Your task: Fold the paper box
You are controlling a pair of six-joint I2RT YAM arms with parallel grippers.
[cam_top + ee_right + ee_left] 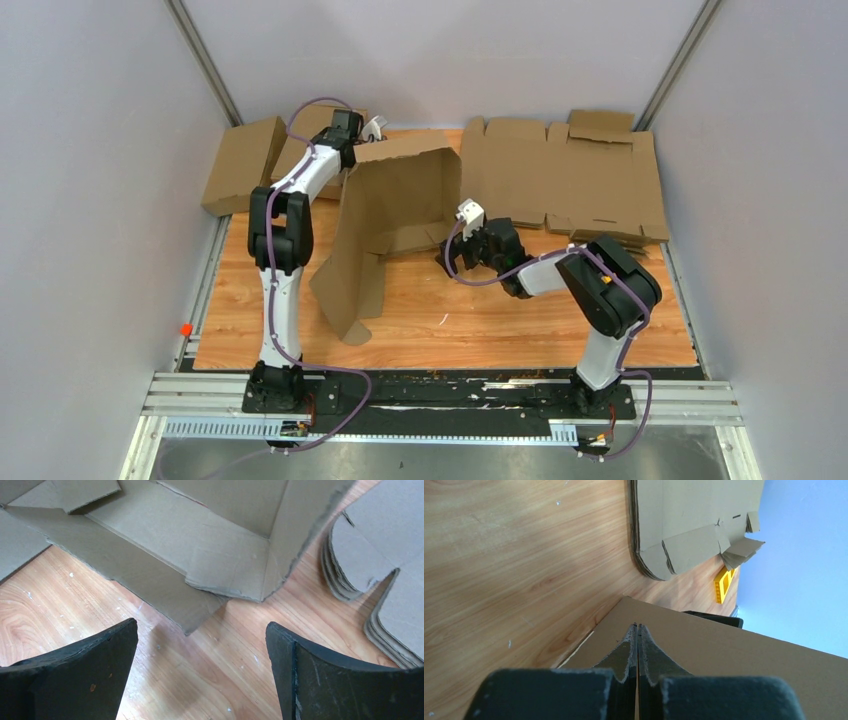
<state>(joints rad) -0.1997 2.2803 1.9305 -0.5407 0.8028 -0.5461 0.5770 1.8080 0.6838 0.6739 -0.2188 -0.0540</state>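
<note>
left gripper [638, 628] is shut beside the paper box [400, 195] wall — right gripper [201, 625] gapes nearby.

Stacked notched cardboard sheets [570, 180] lie on the wooden table [480, 320], yellow block [722, 584] nearby

We saw the paper box [395, 215] in plain brown, without print. The stack of cardboard sheets [570, 180] was the same brown. The table [450, 325] showed orange-brown wood grain flecked with small white marks. The left arm [283, 235] and the right arm [610, 285] were black and white, their cables [345, 385] purple. We noted a yellow block [722, 584], a small red object [185, 328] and pale grey walls [80, 200].
</note>
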